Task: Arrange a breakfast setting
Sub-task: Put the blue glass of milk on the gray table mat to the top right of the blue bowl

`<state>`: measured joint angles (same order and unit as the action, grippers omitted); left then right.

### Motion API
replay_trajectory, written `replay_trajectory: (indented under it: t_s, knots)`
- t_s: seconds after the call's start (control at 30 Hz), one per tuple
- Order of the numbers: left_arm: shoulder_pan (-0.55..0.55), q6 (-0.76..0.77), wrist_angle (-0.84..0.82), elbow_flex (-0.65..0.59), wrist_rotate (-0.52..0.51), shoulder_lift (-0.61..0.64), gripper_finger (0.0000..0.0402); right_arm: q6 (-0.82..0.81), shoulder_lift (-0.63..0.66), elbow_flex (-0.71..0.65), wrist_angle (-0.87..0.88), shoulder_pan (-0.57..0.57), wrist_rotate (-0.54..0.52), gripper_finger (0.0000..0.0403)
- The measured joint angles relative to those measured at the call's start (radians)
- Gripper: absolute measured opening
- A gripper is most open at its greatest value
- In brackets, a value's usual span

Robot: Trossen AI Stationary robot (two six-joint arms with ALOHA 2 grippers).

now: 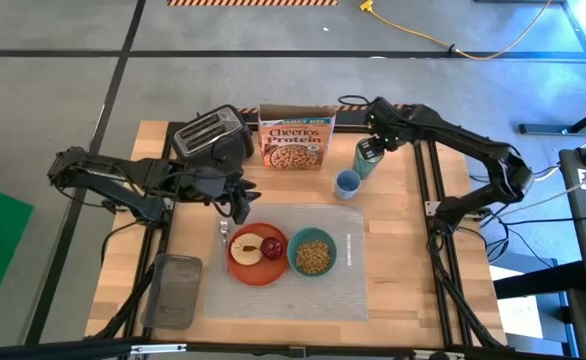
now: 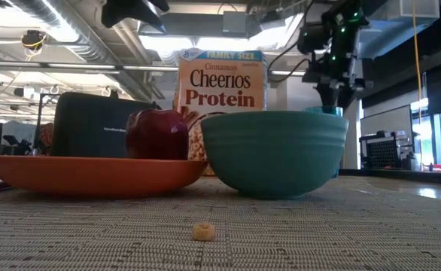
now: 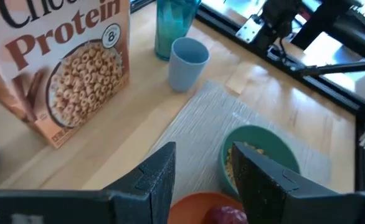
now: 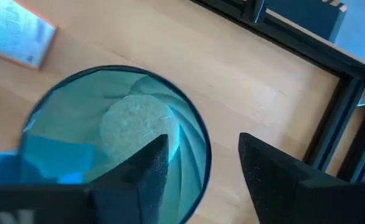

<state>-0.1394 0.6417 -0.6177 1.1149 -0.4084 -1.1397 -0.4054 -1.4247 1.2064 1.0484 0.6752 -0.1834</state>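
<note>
The light wooden table [image 1: 403, 260] carries a pale ribbed rectangular placemat [image 1: 353, 285], with a black two-slot toaster [image 1: 209, 132], orange cereal box [image 1: 295, 142], translucent green tumbler [image 1: 367, 160] and small blue cup [image 1: 347, 184] behind that mat, and a grey tray [image 1: 173, 290] left of it.

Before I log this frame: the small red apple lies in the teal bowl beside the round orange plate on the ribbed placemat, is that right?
Not quite. The small red apple lies on the round orange plate, beside the toast. The teal bowl next to it holds only cereal. Both stand on the pale ribbed placemat, as the high view shows.
</note>
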Motion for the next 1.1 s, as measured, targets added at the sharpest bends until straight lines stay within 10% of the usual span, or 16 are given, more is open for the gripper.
replay_trajectory:
  t_s: [0.33,0.8,1.1]
  knots:
    - [0.000,-0.001,-0.029,0.000,-0.097,0.000,0.0149,0.051,-0.059,0.002,0.026,0.014,0.079,0.0011]
    - [0.088,-0.077,-0.021,0.000,-0.098,0.001,0.0149,-0.078,0.234,0.047,0.347,-0.046,0.101,0.0003]
    - [0.126,-0.106,-0.016,0.000,-0.096,0.001,0.0149,-0.442,0.273,0.047,0.218,-0.445,0.099,0.0002]
